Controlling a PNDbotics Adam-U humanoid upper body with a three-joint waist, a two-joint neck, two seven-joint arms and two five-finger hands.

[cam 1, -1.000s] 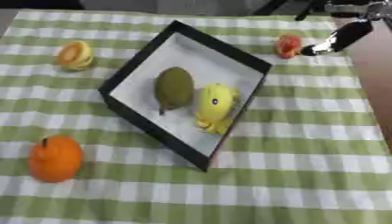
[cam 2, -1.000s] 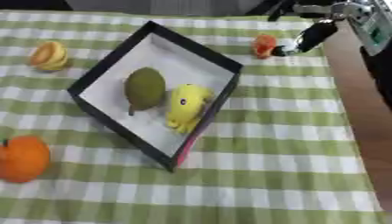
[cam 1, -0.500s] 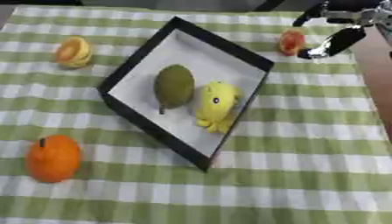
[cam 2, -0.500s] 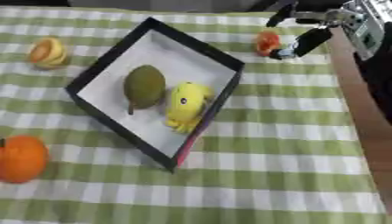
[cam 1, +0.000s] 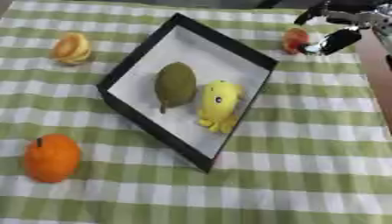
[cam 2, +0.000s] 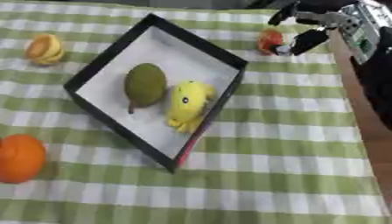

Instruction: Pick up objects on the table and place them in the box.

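**Right hand reaching for the far red fruit**

We take the black box (cam 1: 187,87) as our landmark. Nearest us, down and to its left, an orange (cam 1: 51,157) lies on the green checked tablecloth (cam 1: 306,175), well apart from the box. Inside the box lie a green pear (cam 1: 175,84) and, just to its right, a yellow duck toy (cam 1: 218,105), close together. Further off, beyond the box's left corner, sits a small orange-yellow fruit half (cam 1: 71,47). Furthest, past the box's upper right side, is a small red fruit (cam 2: 269,40), and our right hand (cam 2: 310,30) is at it, fingers spread on either side; whether they touch it we cannot tell.

We judge the step to be the grasp of this red fruit. Next, the fingers must close round it, then lift and carry it back to the box.

The right eye view shows more of the forearm and the table's right edge. Our left hand shows in neither view.
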